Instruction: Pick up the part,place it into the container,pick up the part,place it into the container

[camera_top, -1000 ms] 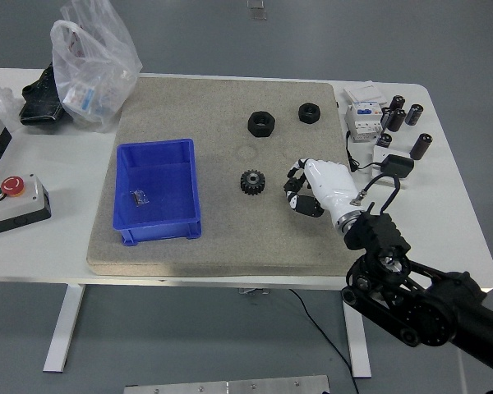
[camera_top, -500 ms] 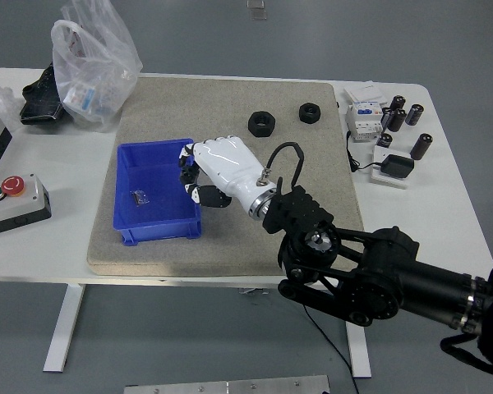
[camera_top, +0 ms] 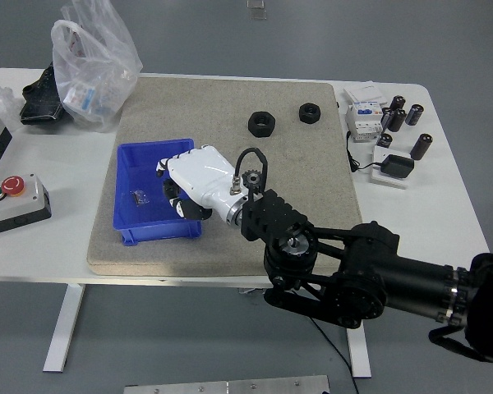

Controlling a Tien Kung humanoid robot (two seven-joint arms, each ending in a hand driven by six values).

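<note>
Blue bin is overhung by the right hand; whether its curled fingers hold anything cannot be told.

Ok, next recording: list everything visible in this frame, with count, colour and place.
mat: one, beige, covering the table's middle
table: one, white
blue bin: one, on the mat's left
small bagged item: one, inside the bin
hex nuts: two, black, mat's far right
gear: one, black, mid-mat, partly hidden by the arm
plastic bags: two, clear, far left
button box: one, grey, left edge
capacitors: several, black, far right
breaker: one, white, far right
right hand: white, over the bin; whether its fingers hold anything cannot be told
</note>
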